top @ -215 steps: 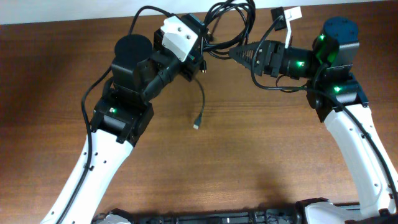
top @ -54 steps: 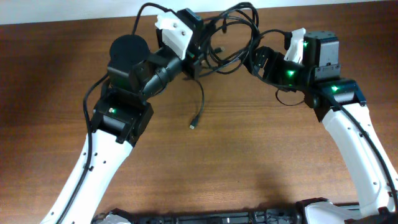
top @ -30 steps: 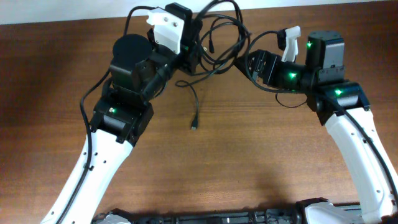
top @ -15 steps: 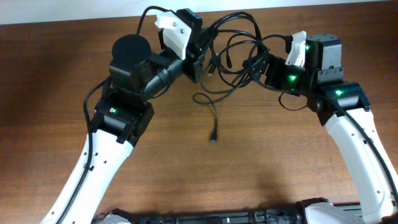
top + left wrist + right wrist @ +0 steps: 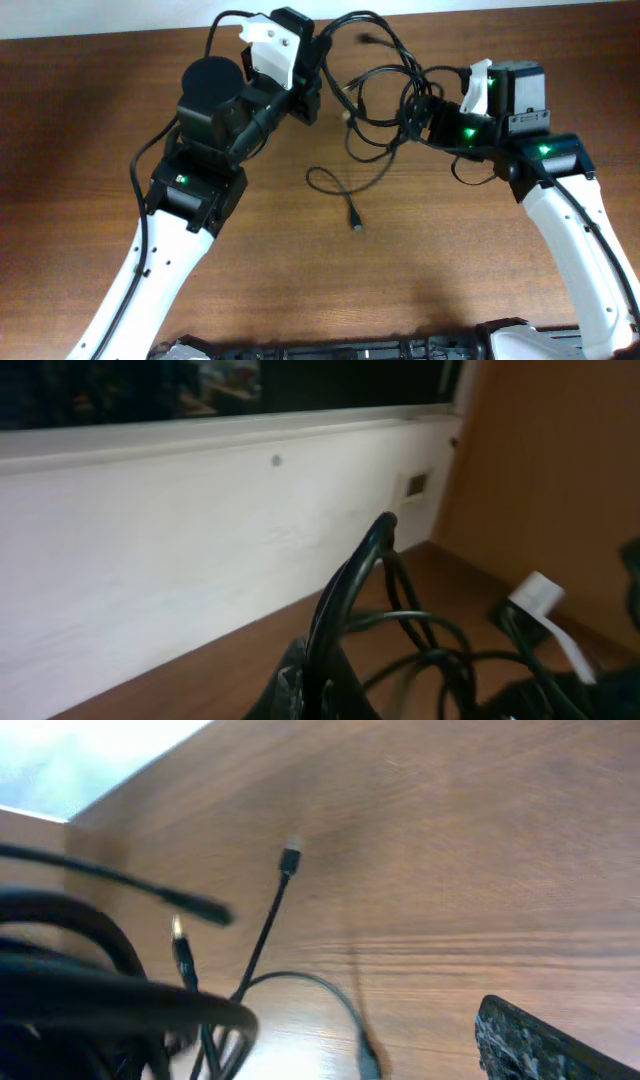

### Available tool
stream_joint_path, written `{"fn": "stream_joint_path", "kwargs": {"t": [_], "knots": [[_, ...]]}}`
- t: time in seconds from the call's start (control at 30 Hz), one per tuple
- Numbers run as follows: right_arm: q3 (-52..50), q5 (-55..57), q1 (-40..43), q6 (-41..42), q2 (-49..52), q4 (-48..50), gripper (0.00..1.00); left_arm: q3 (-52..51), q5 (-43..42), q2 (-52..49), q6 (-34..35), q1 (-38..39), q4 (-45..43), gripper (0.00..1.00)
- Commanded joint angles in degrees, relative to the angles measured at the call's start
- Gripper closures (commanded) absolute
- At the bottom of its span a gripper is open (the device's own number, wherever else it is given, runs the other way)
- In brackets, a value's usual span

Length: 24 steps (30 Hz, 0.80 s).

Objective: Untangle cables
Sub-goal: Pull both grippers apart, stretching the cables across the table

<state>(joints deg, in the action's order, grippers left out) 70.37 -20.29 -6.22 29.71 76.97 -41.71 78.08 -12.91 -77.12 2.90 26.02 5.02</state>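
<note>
My left fingers (image 5: pixel 292 688) are pinched tight on one cord of the tangle of thin black cables (image 5: pixel 385 80). That cord rises from between them in a stiff arch, then drops into the loops. My right fingers (image 5: pixel 540 1038) stand spread wide on the opposite side of the tangle. Only one ridged black tip shows in my right wrist view, over bare wood, with nothing pinched. Thick blurred strands of the tangle cross close in front of that camera, and I cannot tell whether any of them touches the right fingers. From overhead, the tangle hangs between my two wrists as overlapping loops above the brown wooden desk (image 5: pixel 450 270). One strand leaves the tangle on my side and curls into a small loop (image 5: pixel 322 180) on the wood. It ends in a small plug (image 5: pixel 355 224), well apart from both sets of fingers. Beyond the tangle, my left wrist view shows a white wall (image 5: pixel 150 560).
</note>
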Motion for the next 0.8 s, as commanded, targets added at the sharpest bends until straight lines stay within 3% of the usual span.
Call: {"fn": "stream_joint_path", "kwargs": {"t": [0.0, 0.17, 0.57, 0.67, 0.77], "knots": [[0.3, 7.3, -0.1, -1.0, -0.6, -1.5, 0.01, 0.6, 11.2, 5.5, 1.0, -0.3, -0.4, 1.00], [0.3, 9.4, -0.1, -1.0, -0.6, -3.7, 0.01, 0.6, 21.0, 7.5, 1.0, -0.3, 2.0, 1.00], [0.3, 13.3, -0.1, -1.0, -0.6, -8.0, 0.01, 0.6, 34.4, 10.0, 0.9, -0.3, 5.1, 1.00], [0.3, 6.2, -0.1, -6.2, -0.7, -6.0, 0.01, 0.6, 33.8, 10.0, 1.0, -0.3, 7.5, 1.00], [0.3, -6.9, -0.2, -14.4, -0.7, -0.6, 0.01, 0.6, 26.0, 10.0, 1.0, -0.3, 9.8, 1.00]]}}
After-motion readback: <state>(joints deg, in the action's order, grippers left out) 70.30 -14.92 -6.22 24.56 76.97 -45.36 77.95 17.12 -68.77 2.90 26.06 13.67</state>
